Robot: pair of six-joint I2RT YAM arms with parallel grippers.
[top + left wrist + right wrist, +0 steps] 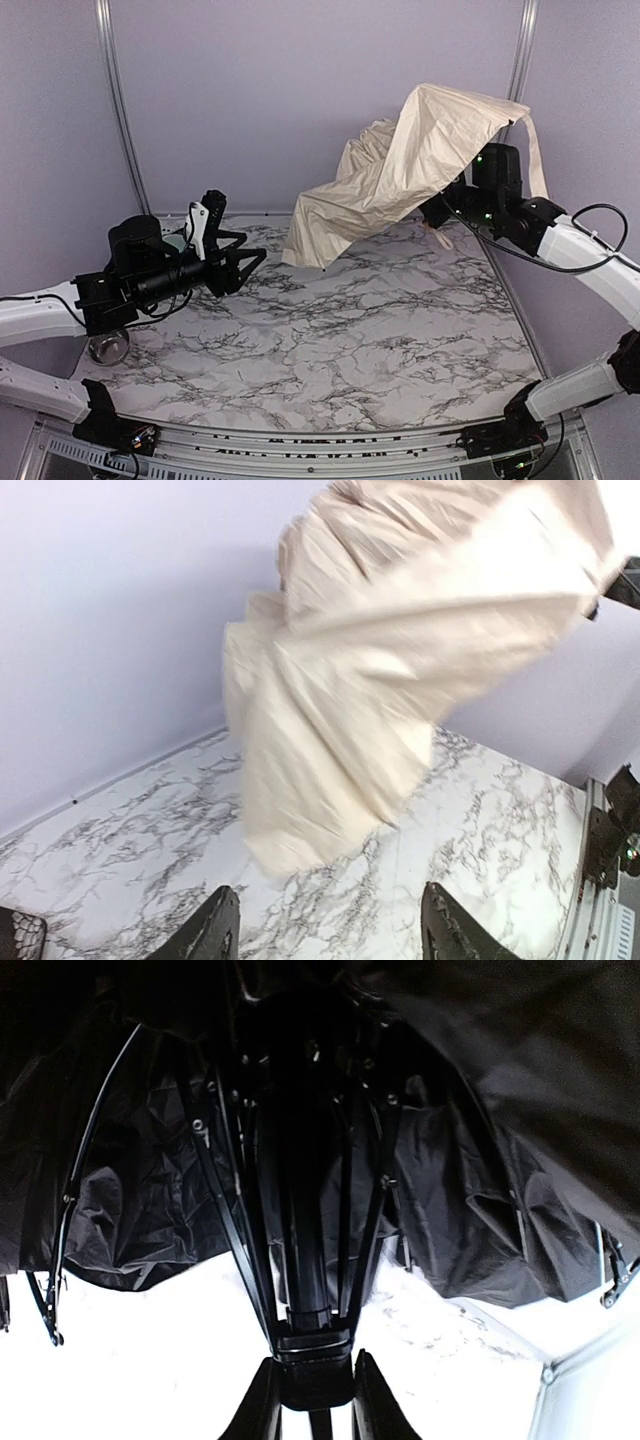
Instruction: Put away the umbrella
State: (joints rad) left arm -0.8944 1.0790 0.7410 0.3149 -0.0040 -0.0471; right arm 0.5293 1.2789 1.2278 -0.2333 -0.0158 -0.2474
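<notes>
The umbrella (400,165) hangs half-collapsed over the back right of the marble table (380,330), its cream fabric drooping left and down above the tabletop. My right gripper (445,208) reaches under the canopy. In the right wrist view this gripper (313,1400) is shut on the black slider (313,1355) of the shaft, with ribs and the dark underside (480,1210) spreading above. My left gripper (243,258) hovers at the left, pointing at the fabric's lower edge, apart from it. In the left wrist view its fingers (212,935) stand open with nothing between them, and the canopy (400,660) is blurred ahead.
A small steel bowl (108,348) sits at the table's left edge below the left arm. Purple walls with metal posts (118,100) enclose the back and sides. The front table rail (600,880) shows in the left wrist view.
</notes>
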